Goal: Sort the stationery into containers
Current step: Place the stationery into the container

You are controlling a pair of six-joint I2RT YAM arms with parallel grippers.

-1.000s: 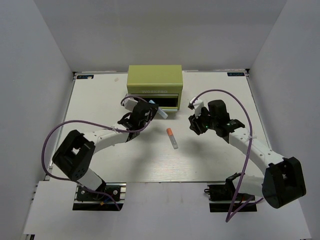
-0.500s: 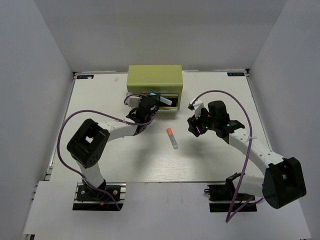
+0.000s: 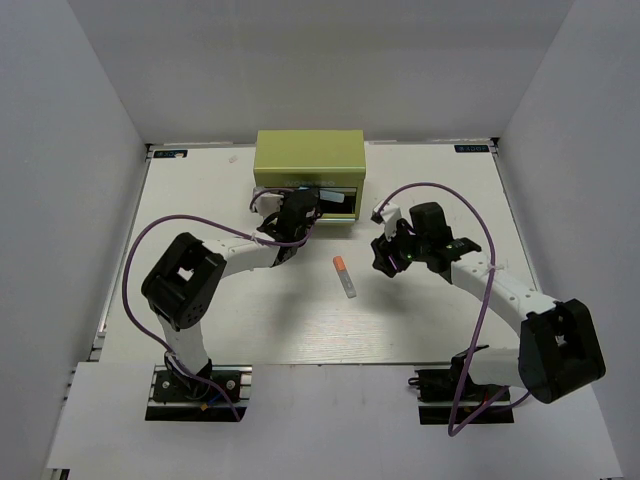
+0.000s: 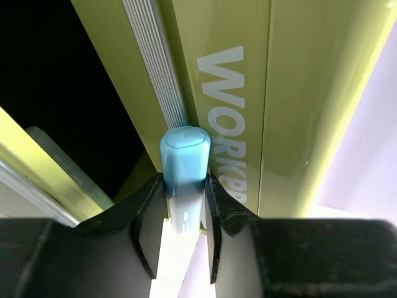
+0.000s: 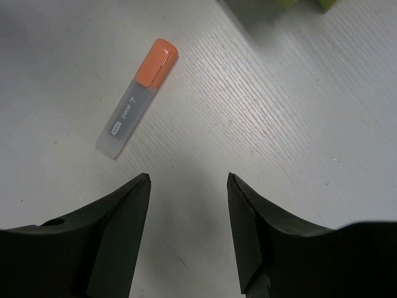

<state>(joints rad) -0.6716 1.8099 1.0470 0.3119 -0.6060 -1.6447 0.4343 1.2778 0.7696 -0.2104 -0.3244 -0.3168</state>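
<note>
My left gripper [image 3: 306, 203] is shut on a light blue marker [image 4: 184, 162]. It holds the marker's cap against the front of the yellow-green tool chest [image 3: 310, 160], beside the dark open drawer [image 4: 62, 93]. The chest's lettered front [image 4: 236, 93] fills the left wrist view. An orange-capped marker [image 3: 344, 276] with a clear body lies flat on the white table at the middle. In the right wrist view the orange-capped marker [image 5: 138, 96] lies ahead and to the left of my right gripper [image 5: 189, 186]. My right gripper [image 3: 386, 260] is open and empty, low over the table, just right of that marker.
The white table [image 3: 430, 310] is walled in by grey panels at the left, right and back. A corner of the chest [image 5: 291, 4] shows at the top of the right wrist view. The purple cables loop above both arms.
My left gripper has carried the light blue marker farther back at the chest's open drawer. My right gripper has barely moved.
</note>
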